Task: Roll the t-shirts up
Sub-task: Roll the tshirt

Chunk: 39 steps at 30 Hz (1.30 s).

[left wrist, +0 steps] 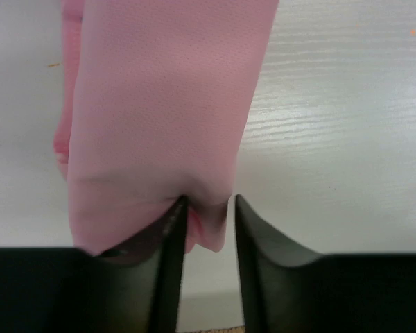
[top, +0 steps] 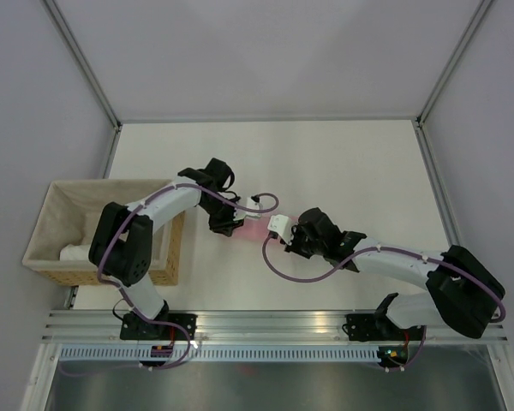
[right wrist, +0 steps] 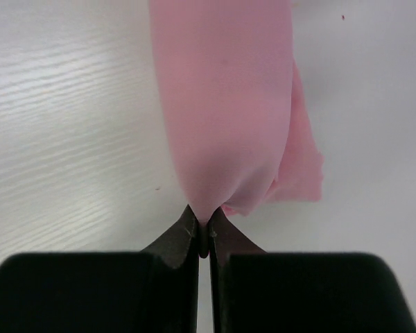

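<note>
Lying mid-tabletop point(top: 343, 171), the rolled t-shirt point(top: 255, 229) runs lengthwise between both arms, one end at each pincer. The right pincer point(right wrist: 204, 225) pinches its end tight. The left pincer point(left wrist: 204, 205) stands narrowly parted, fabric bulging between its tips, seemingly unclamped. Both arms reach low, angled inward.

- A robot lab test cell.
- White tabletop point(top: 325, 163) boxed in by plain grey walls point(top: 265, 51) and aluminium posts point(top: 86, 60).
- Left arm point(top: 158, 204) and right arm point(top: 394, 261) bolted to a metal rail point(top: 274, 318) at the frame's bottom.
</note>
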Available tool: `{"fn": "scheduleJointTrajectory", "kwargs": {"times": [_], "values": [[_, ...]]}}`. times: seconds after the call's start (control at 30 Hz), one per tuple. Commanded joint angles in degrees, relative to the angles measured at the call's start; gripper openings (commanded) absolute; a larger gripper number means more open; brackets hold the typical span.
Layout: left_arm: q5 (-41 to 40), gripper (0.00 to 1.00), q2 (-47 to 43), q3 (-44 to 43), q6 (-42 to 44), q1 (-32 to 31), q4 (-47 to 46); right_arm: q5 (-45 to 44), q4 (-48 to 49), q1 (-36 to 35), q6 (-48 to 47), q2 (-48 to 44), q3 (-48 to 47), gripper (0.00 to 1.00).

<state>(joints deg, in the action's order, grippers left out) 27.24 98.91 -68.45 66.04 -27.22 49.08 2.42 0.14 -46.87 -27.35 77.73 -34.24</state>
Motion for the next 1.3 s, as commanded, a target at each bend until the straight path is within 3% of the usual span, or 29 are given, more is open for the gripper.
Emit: {"fn": "scheduleJointTrajectory", "kwargs": {"times": [0.0,0.07,0.1,0.13,0.2,0.43,0.57,0.67,0.7,0.73,0.8,1.0,1.17,1.27], "values": [[2.7,0.47,-4.8,1.1,-3.5,0.5,1.3,11.3,-3.6,0.3,2.5,-4.1,-2.1,0.06],[1.5,0.54,-7.0,4.7,-3.7,0.5,-4.1,11.6,-2.7,0.4,3.4,-4.1,-1.7,0.06],[1.3,0.8,-8.0,7.5,-3.2,0.5,-6.3,11.6,-1.9,0.6,3.4,-3.8,-1.5,0.06],[1.2,0.81,-9.1,8.8,-2.9,0.5,-10.4,11.8,-1.9,0.8,3.4,-3.6,-1.5,0.06],[1.1,1.0,-11.4,11.3,-1.4,0.5,-14.0,12.3,-2.0,1.3,3.4,-3.3,-1.5,0.06],[-4.0,1.0,-11.8,19.8,1.7,0.5,-30.5,14.1,-1.6,2.7,3.3,-3.6,0.0,0.06],[-4.9,0.91,-8.6,18.9,1.3,0.5,-32.4,15.0,-1.7,3.0,3.2,-3.7,0.2,0.06],[-4.5,0.54,-8.0,17.1,0.8,0.4,-30.2,15.5,-2.9,3.2,3.7,-3.4,-0.2,0.06],[-4.3,0.26,-8.1,16.2,0.9,0.5,-27.8,16.3,-3.5,3.4,4.6,-3.3,-0.7,0.06],[-4.0,0.14,-8.6,15.6,0.8,0.4,-26.6,17.2,-4.2,3.5,5.1,-3.4,-1.0,0.06],[-3.1,0.03,-8.9,13.8,1.2,0.8,-22.5,19.7,-6.1,4.2,6.7,-3.8,-1.6,0.06],[4.8,0.02,-7.7,6.6,1.9,2.6,-0.2,25.9,-9.5,7.9,11.0,-4.1,-4.6,0.05],[5.1,0.04,-5.8,4.7,0.5,4.3,3.1,36.3,-18.8,14.5,11.8,1.9,-9.9,0.04],[5.4,0.07,-4.7,3.2,-0.9,5.6,4.4,38.9,-19.7,15.5,12.8,4.0,-10.1,0.04]]}}
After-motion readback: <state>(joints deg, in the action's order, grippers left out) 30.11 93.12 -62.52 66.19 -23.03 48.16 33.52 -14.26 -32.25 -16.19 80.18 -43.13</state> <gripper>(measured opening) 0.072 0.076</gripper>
